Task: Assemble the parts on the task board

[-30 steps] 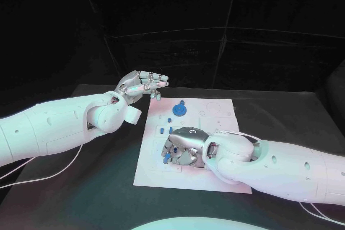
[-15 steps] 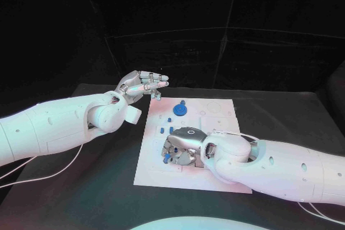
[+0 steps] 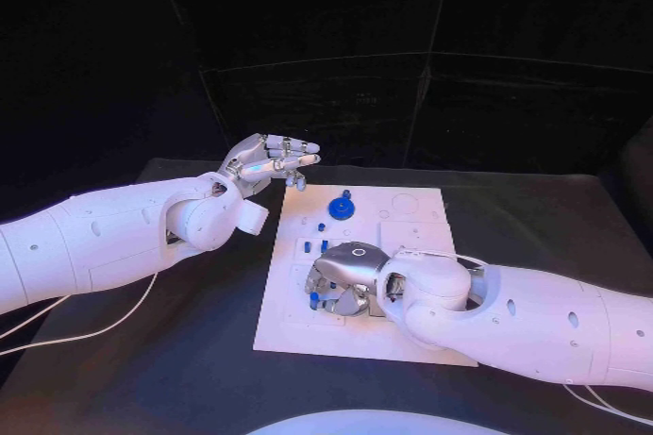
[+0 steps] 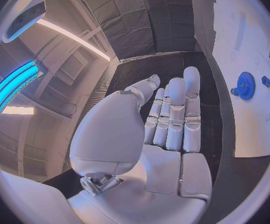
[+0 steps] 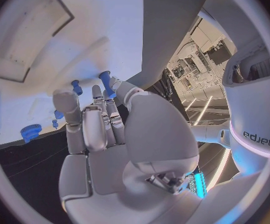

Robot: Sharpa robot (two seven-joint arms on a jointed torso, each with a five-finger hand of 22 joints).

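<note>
Head view has the white board (image 3: 357, 333) sitting mid-bench, and the right robot hand (image 3: 343, 282) is down over the near-left part of it, fingers opening beside a small blue peg (image 3: 314, 299). From the right wrist view it looks like that peg (image 5: 106, 81) is standing just past the fingertips, down on the board surface, with a couple more little blue pegs (image 5: 76, 87) close by on the board. Further back on the board, well apart from that hand, there's the blue gear (image 3: 341, 208), already seated as far as I can tell.

The left robot hand (image 3: 271, 158) hangs off the far-left corner of the board, over the black bench (image 3: 163, 359), holding nothing, fingers pressed side by side and loosely curled.

My worry: the peg is already down and the fingers are opening right beside it, so they could tip it. Those curled fingers could also knock the neighbouring pegs.
</note>
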